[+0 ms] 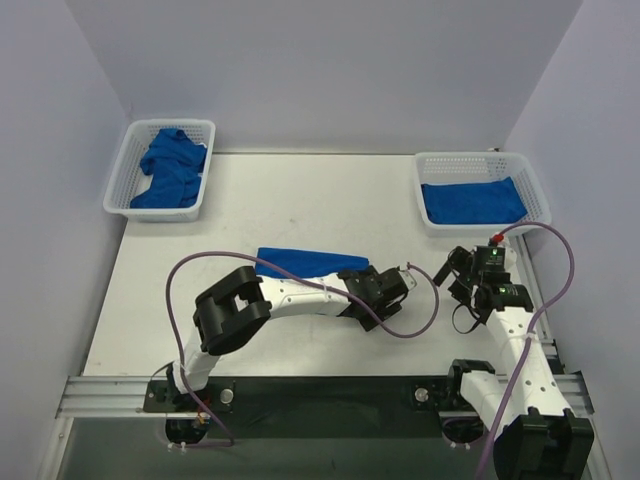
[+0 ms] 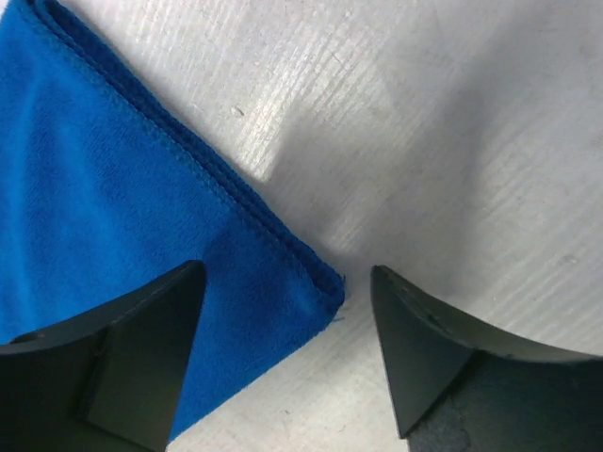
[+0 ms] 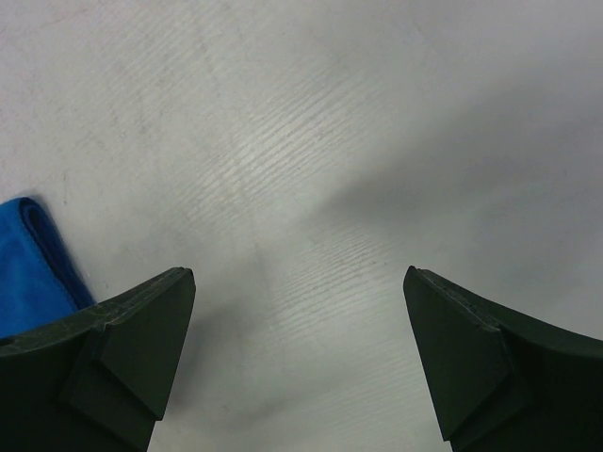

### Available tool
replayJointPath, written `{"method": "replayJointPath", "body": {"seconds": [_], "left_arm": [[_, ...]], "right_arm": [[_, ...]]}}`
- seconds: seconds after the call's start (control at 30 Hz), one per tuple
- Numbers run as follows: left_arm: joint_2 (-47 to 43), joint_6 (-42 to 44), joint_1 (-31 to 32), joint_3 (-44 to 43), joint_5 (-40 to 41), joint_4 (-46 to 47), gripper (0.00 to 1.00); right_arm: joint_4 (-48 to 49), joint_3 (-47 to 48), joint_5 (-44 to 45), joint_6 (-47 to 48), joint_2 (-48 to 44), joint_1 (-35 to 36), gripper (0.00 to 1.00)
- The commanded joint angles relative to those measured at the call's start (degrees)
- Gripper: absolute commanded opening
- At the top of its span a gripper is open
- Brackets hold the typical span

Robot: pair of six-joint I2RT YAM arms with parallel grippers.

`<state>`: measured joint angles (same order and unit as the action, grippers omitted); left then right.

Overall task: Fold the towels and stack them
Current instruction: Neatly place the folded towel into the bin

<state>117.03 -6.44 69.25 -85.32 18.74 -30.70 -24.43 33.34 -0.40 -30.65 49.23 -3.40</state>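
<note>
Corner of the folded towel (image 2: 141, 235) lay between the parted jaws of the left gripper (image 2: 285, 273).
The right gripper (image 3: 300, 273), jaws also apart, hovered over bare table (image 3: 330, 141) near the towel's edge.

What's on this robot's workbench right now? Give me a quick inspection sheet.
Surface: white table, one towel lying on it.
Job's things: folded blue towel at centre; crumpled towels in left basket; flat towel in right basket.
Clutter: nothing seen.
Hands: left hand open, over the folded blue towel's corner; right hand open above bare table.
Cables: purple cables loop from both arms.
Surroundings: plain pale walls.
</note>
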Motion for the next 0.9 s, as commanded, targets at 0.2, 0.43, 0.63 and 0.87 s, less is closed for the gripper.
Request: {"method": "replayJointPath", "body": {"seconds": [0.2,0.43,0.63,0.87], "left_arm": [[4.3,1.3,-0.1,0.8,4.0,3.3,0.42],[2.3,0.3,-0.3,3.3,3.8,4.9,0.00],[-4.9,-1.9,-3.2,7.5,-2.0,9.8,0.00],[-10.2,-3.5,-8.1,12.7,-9.2,14.4,0.00]], "right_arm": [[-0.7,-1.6,-1.3,0.3,-0.3,-0.4,1.00],[4.7,-1.9,-12.7,0.3,4.5,-0.1,0.99],[20.3,-6.0,-25.7,-8.8,11.8,1.9,0.99],[47.0,-7.9,-29.8,-24.2,26.5,11.8,1.00]]}}
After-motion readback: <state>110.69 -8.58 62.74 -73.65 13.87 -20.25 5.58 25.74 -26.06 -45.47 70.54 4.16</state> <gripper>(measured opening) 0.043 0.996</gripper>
